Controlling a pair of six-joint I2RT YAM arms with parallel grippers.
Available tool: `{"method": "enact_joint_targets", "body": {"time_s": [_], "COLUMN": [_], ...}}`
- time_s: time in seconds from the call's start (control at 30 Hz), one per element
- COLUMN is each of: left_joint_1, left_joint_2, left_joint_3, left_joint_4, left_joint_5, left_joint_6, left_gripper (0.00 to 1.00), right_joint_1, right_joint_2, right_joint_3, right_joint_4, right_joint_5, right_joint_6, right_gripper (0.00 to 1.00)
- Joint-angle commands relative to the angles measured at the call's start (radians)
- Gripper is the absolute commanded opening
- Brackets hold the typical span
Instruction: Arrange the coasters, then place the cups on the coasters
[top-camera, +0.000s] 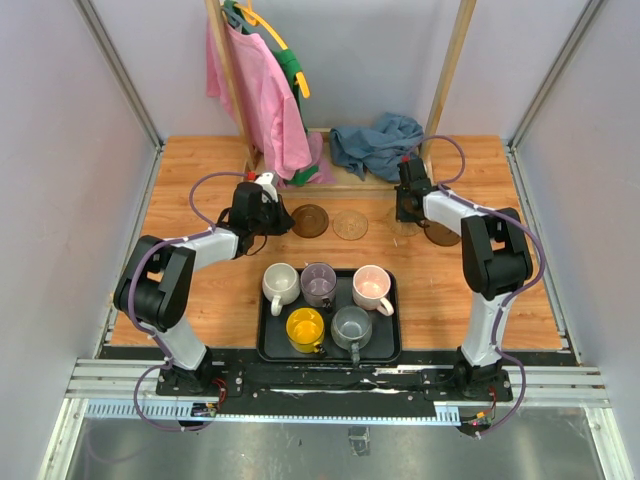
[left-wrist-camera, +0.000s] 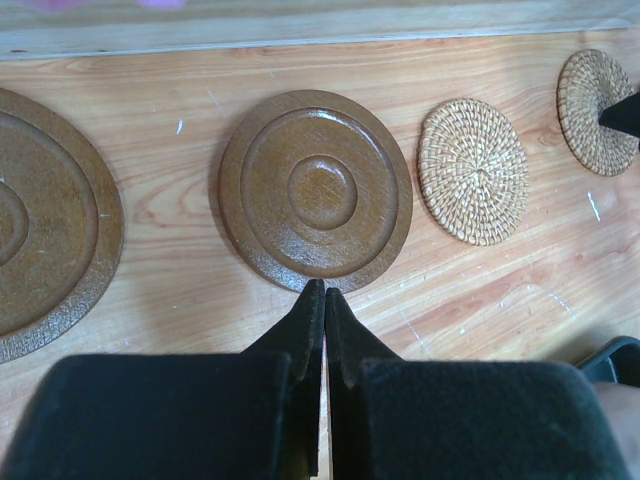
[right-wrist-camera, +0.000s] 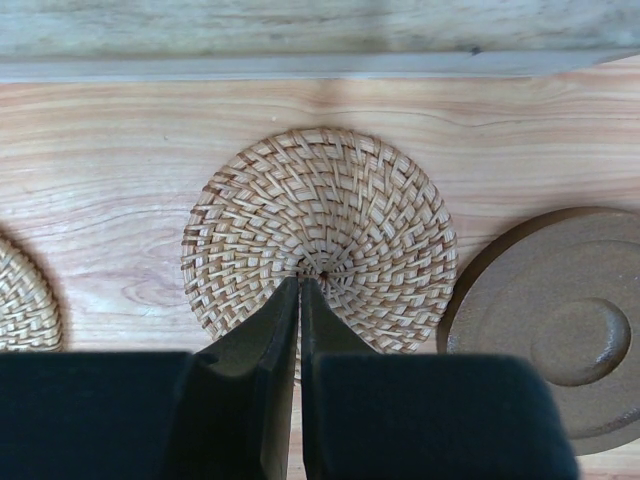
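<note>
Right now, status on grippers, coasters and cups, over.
Left gripper shut, tips at dark coaster. Right gripper shut, over woven coaster. Five cups in tray, none placed yet. Nothing blocking.

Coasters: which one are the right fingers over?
The woven coaster second from the row's right end; shut right fingers point at its centre. The other woven coaster lies to its left.

Left arm (top-camera: 205, 245) and right arm (top-camera: 450, 208): we observe black joints, white links, purple cables (top-camera: 213, 178). Left tool (left-wrist-camera: 324, 290), right tool (right-wrist-camera: 300, 283): black tapered wedges.

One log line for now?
left gripper: shut, tips at brown coaster rim | right gripper: shut, over woven coaster | cups: all on tray
</note>
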Motion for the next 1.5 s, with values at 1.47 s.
{"method": "enact_joint_targets", "body": {"time_s": [1.47], "left_joint_1": [-0.006], "left_joint_2": [0.003], "left_joint_3": [0.005], "left_joint_4": [0.003], "left_joint_5": [-0.047], "left_joint_6": [0.033], "left_gripper": [0.01], "right_joint_1": [0.084], "right_joint_2": [-0.024], "right_joint_3": [0.124], "right_joint_4": [-0.194], "right_joint_5": [0.022], "right_joint_6": [-0.078], "right_gripper": [0.10]}}
